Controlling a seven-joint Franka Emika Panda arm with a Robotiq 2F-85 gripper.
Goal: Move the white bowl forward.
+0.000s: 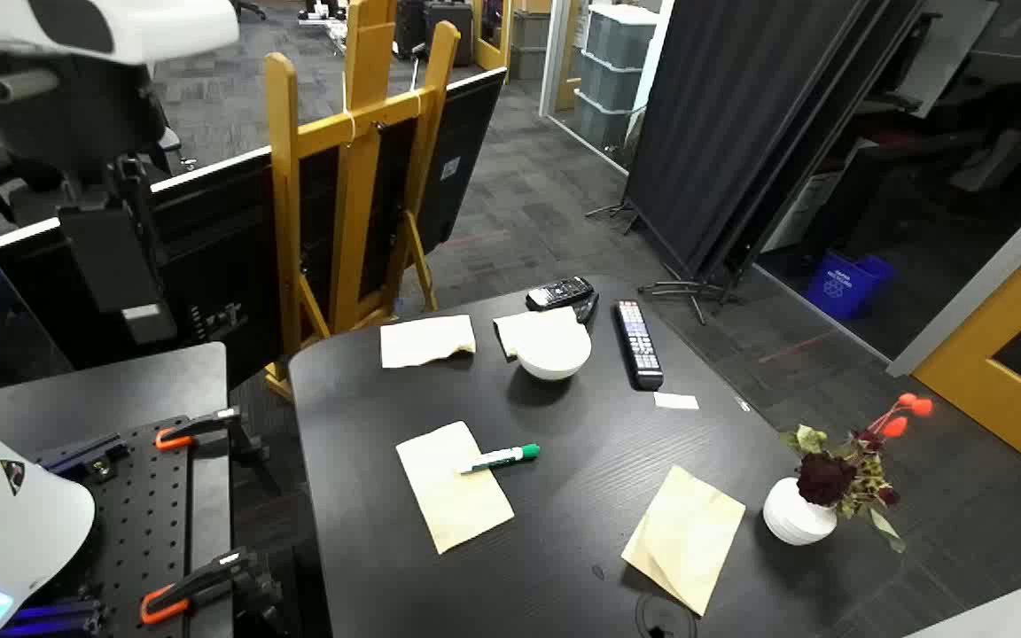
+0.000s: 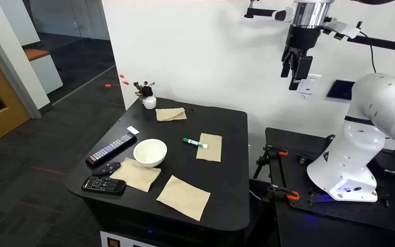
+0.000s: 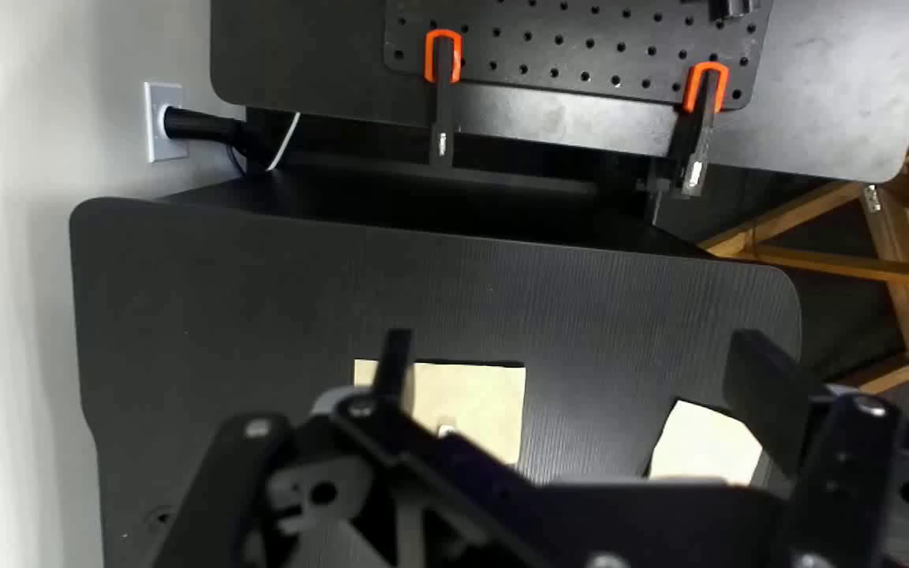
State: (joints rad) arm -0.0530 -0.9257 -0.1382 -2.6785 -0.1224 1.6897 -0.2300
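Note:
The white bowl point(image 1: 555, 354) stands upright on the black table point(image 1: 581, 443). It also shows in an exterior view point(image 2: 150, 152), where its inside looks empty and its edge overlaps a tan paper napkin point(image 2: 142, 176). My gripper point(image 2: 289, 81) hangs high up, beyond the table's edge on the robot's side, well apart from the bowl. It also shows in an exterior view point(image 1: 134, 292). In the wrist view the gripper's two fingers point(image 3: 577, 367) are wide apart with nothing between them. The bowl does not show in the wrist view; the gripper's body covers the lower part.
Remotes point(image 2: 111, 149) lie beside the bowl. A green marker point(image 1: 502, 458) rests partly on a napkin point(image 1: 453, 496). More napkins point(image 2: 183, 197) lie around. A white vase with flowers point(image 1: 798, 514) stands near an edge. A wall point(image 2: 197, 51) and a wooden easel point(image 1: 360, 177) border the table.

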